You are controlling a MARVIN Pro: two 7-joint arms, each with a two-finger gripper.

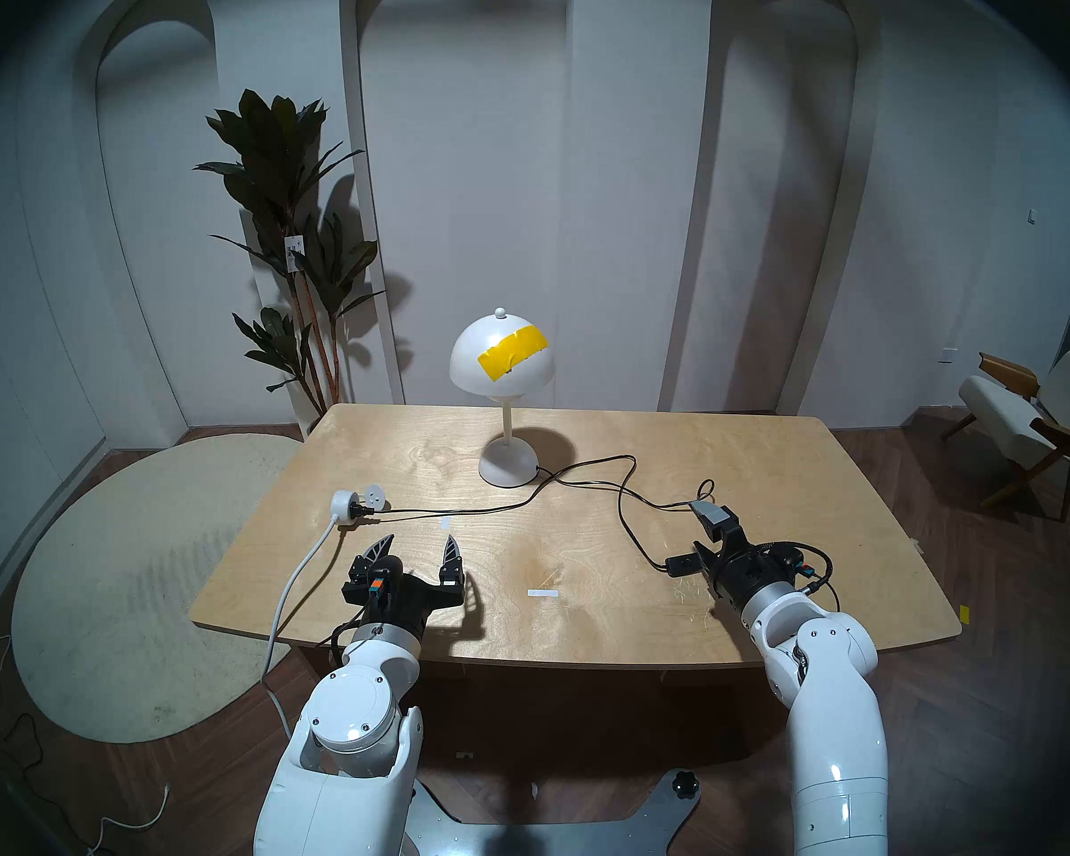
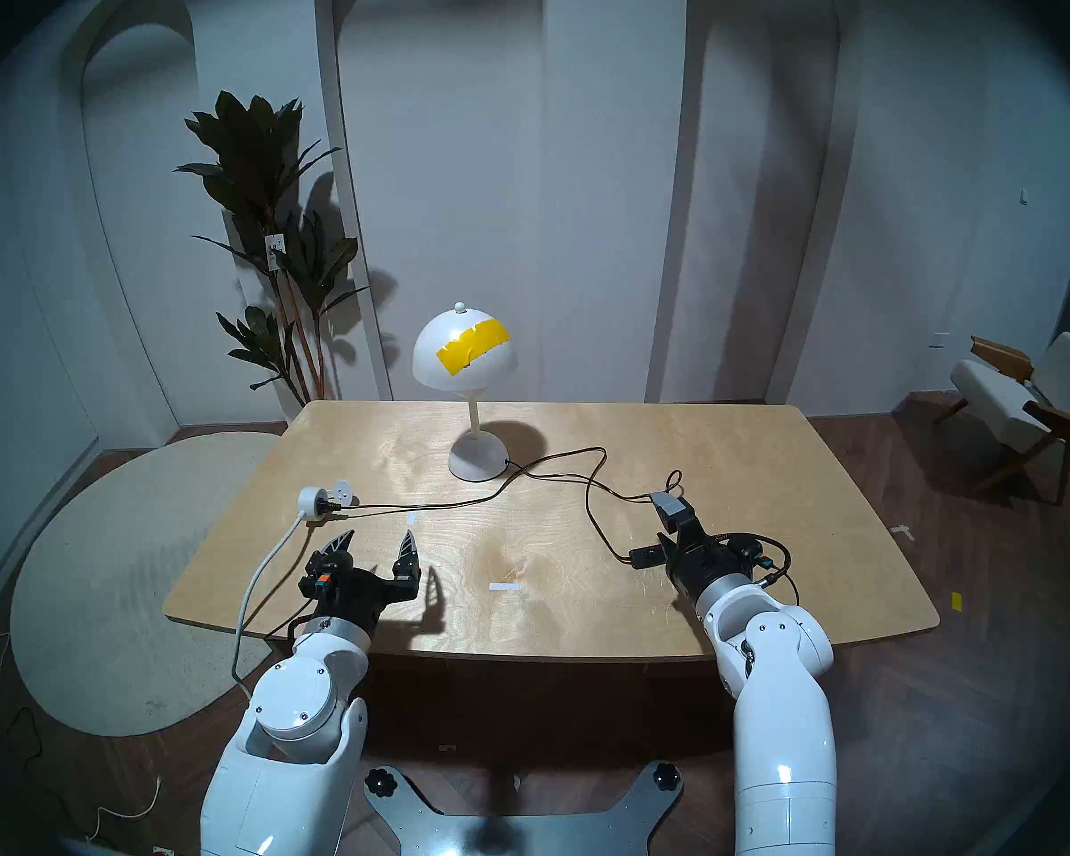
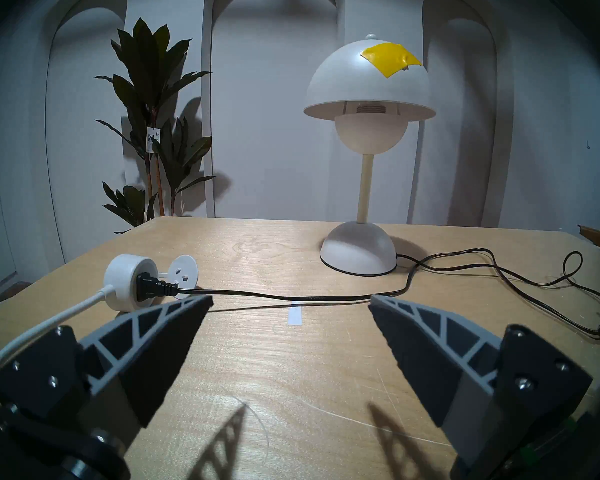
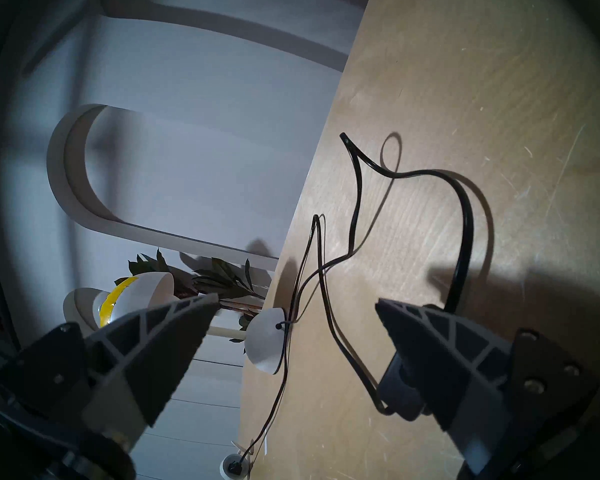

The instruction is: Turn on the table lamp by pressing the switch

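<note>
The white table lamp (image 1: 500, 367), with yellow tape on its dome shade, stands at the back middle of the wooden table (image 1: 582, 638); its bulb (image 3: 369, 131) is not glowing. The black switch (image 1: 681, 565) lies on its thin black cable near the table's right front. My right gripper (image 1: 702, 530) is open and rolled on its side. In the right wrist view one finger (image 4: 440, 361) lies right over the switch (image 4: 400, 396); I cannot tell whether they touch. My left gripper (image 1: 419, 540) is open and empty, low over the left front of the table.
A round white socket adapter (image 1: 350, 504) with a white cable and the lamp's black plug sits just beyond my left gripper. Black cable (image 1: 619, 484) loops between the lamp base and the switch. Two white tape marks (image 1: 543, 593) lie on the table. A plant stands back left, a chair far right.
</note>
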